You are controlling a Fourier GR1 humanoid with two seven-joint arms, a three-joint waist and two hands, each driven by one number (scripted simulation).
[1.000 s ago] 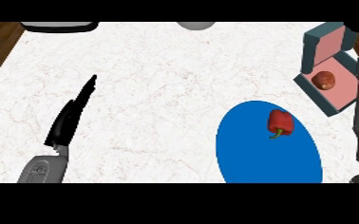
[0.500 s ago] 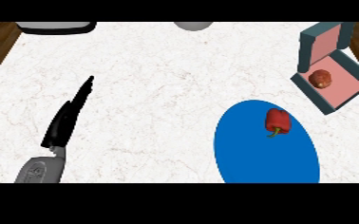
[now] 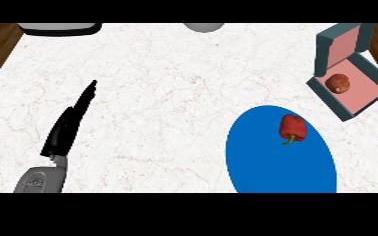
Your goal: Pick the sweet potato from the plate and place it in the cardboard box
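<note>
A brownish-red sweet potato (image 3: 339, 82) lies inside the open cardboard box (image 3: 322, 50), which has a teal outside and a pink lining and stands at the right edge of the counter. Just below and left of the box is the blue plate (image 3: 269, 167), with a red bell pepper (image 3: 292, 127) on its upper part. My left hand (image 3: 68, 127) rests at the lower left with its fingers straight, pointing up the counter, far from both plate and box. It holds nothing. My right hand does not show.
A dark grey appliance edge (image 3: 59, 28) sits at the top left and a grey rounded object (image 3: 204, 27) at the top middle. Brown wood (image 3: 6, 37) borders the white marble counter on the left.
The box, plate and pepper have shifted very slightly leftward in the view. The left hand keeps its pose.
</note>
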